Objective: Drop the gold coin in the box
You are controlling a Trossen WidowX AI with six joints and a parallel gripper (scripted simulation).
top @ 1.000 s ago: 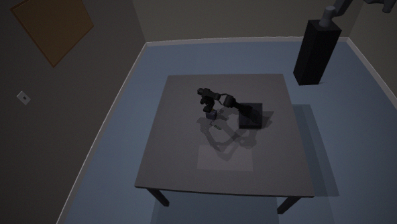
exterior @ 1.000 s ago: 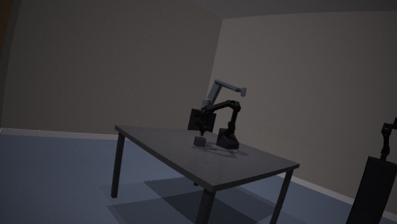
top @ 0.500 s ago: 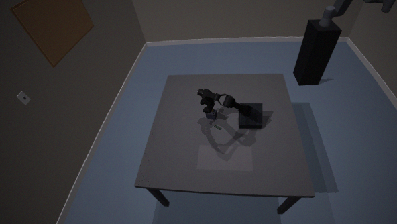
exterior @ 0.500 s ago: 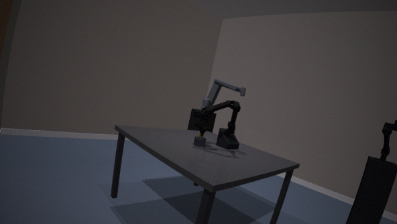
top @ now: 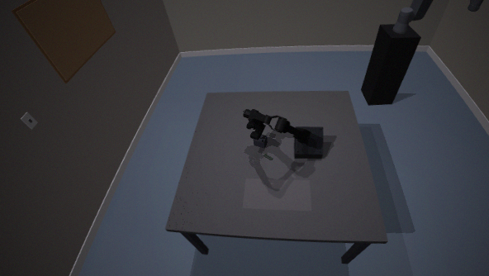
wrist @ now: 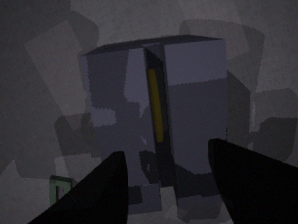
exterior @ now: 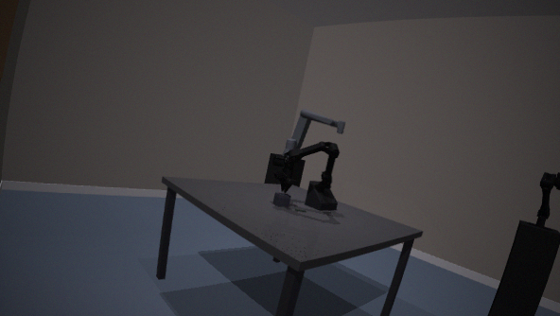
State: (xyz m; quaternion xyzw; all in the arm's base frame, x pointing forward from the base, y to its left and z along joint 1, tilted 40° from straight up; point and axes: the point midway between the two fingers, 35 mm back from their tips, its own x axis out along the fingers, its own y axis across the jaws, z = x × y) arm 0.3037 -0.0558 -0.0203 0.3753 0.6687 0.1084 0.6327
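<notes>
Coin in the slot, pincer apart

The pincer (top: 255, 136) (exterior: 285, 190) (wrist: 166, 155) stands parted above the box, nothing between its tips. Under it, the gold coin (wrist: 156, 106) shows edge-on within the slot of the grey box (top: 260, 142) (exterior: 282, 200) (wrist: 196, 115); whether it has reached the bottom, I cannot tell. Beside the box, towards the surface's (top: 215, 165) (exterior: 203, 194) near edge in the top view, lies the green holder (top: 268, 157) (exterior: 300, 210) (wrist: 60, 181), its groove without the coin. Picking and releasing look done; what remains, I judge, is confirming the drop and backing away.
</notes>
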